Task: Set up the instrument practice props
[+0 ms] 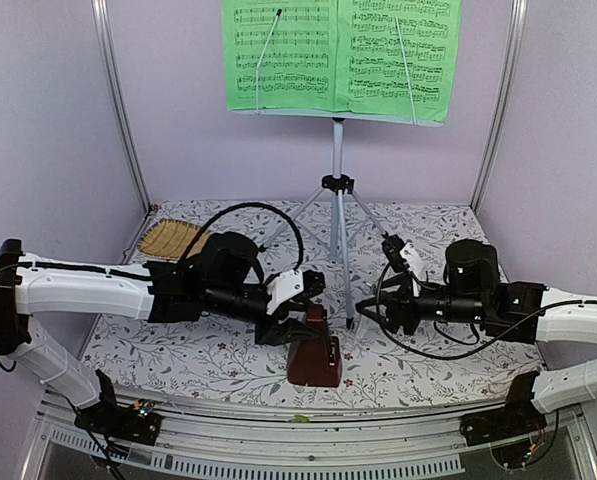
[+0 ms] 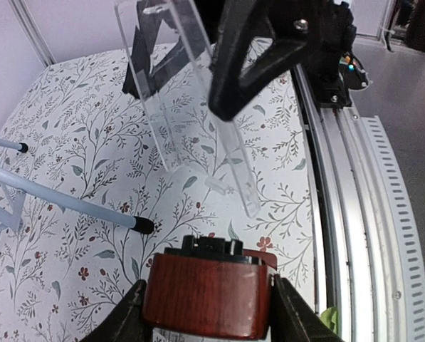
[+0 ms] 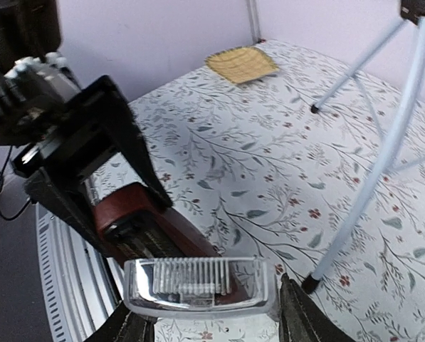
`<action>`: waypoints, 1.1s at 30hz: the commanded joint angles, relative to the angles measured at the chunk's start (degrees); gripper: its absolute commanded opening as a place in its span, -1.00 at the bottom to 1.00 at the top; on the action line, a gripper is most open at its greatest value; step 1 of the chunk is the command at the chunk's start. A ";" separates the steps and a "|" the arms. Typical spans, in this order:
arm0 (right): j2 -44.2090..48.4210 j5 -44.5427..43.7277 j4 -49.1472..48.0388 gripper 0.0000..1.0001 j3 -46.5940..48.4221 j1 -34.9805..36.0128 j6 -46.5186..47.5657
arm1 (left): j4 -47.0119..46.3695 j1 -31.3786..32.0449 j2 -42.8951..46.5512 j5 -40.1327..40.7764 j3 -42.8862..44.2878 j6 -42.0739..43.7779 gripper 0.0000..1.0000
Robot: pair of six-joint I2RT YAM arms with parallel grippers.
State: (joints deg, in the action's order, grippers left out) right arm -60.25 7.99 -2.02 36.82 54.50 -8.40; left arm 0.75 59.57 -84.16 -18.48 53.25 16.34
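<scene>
The music stand (image 1: 337, 150) is upright at the back on its silver tripod, and the open green sheet-music booklet (image 1: 338, 55) covers its desk. In front of the tripod the reddish-brown metronome (image 1: 313, 352) rests on the table. My left gripper (image 1: 296, 312) is shut on the metronome (image 2: 206, 291) at its upper end, one finger on each side. To the right of it my right gripper (image 1: 370, 308) is shut on a clear plastic cover (image 3: 198, 288), held beside the metronome (image 3: 144, 221).
A tan woven mat (image 1: 171, 238) lies at the back left. Tripod legs (image 3: 372, 164) slope down to rubber tips (image 2: 144, 225) close to both grippers. The metal rail (image 2: 354, 214) of the table's near edge runs in front of the metronome.
</scene>
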 commanded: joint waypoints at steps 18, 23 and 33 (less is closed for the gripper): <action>-17.71 -16.13 21.16 -0.43 7.86 -29.01 -11.47 | -5.62 0.10 1.44 2.19 -1.17 -2.71 -0.83; -23.24 -16.62 18.03 -0.32 8.84 -31.83 -11.89 | -5.90 0.18 2.52 2.17 -1.44 -2.81 -0.82; -31.63 -17.83 13.96 -0.06 10.53 -32.26 -12.96 | -6.60 0.28 3.39 2.19 -2.45 -3.30 -0.81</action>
State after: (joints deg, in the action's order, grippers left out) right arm -89.84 -8.91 14.09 46.54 22.68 -19.88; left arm -2.28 59.61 -82.87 -15.99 50.92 13.37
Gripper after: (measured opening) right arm 0.536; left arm 0.498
